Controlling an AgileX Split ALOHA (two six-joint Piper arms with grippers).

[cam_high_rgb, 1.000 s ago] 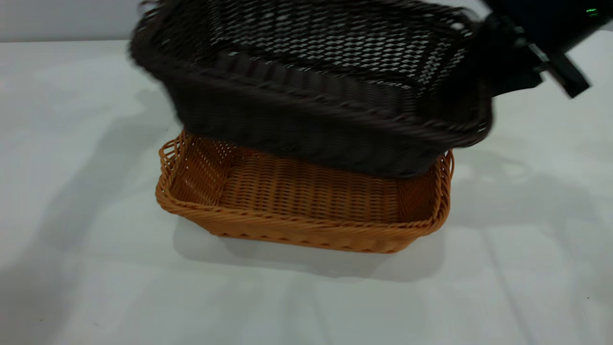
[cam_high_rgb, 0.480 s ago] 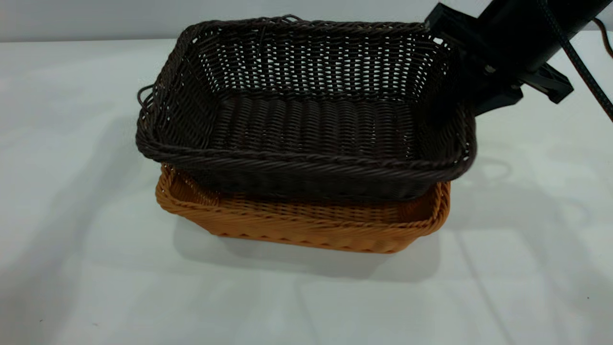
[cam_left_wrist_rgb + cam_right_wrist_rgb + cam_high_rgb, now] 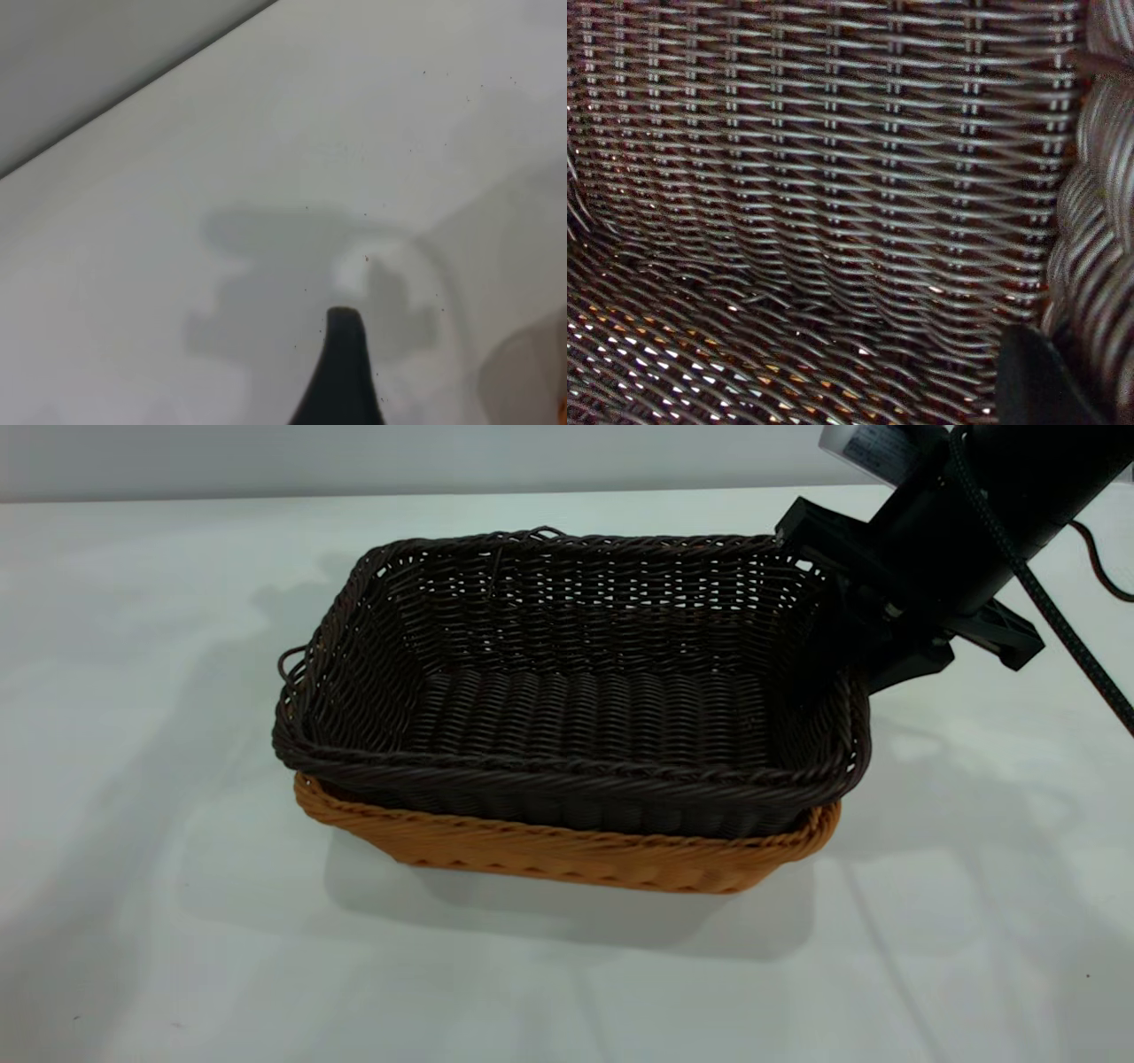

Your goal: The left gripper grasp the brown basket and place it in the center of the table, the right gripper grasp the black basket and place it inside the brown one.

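Observation:
The black basket (image 3: 585, 691) sits nested inside the brown basket (image 3: 567, 855), which rests on the table (image 3: 159, 646) near its middle. Only the brown basket's front wall and rim show below the black one. My right gripper (image 3: 848, 648) is shut on the black basket's right-hand rim. In the right wrist view one finger (image 3: 1036, 381) lies against the black weave (image 3: 833, 177), with orange showing through the gaps. My left gripper is out of the exterior view. Its wrist view shows one black finger (image 3: 344, 359) over bare table, holding nothing.
The right arm and its cable (image 3: 1045, 602) slant down from the upper right. The white tabletop surrounds the baskets on all sides. A grey wall (image 3: 354, 460) runs along the table's far edge.
The black basket has come down from tilted above the brown basket to nested inside it. The right gripper has come down with it. The brown basket has not moved.

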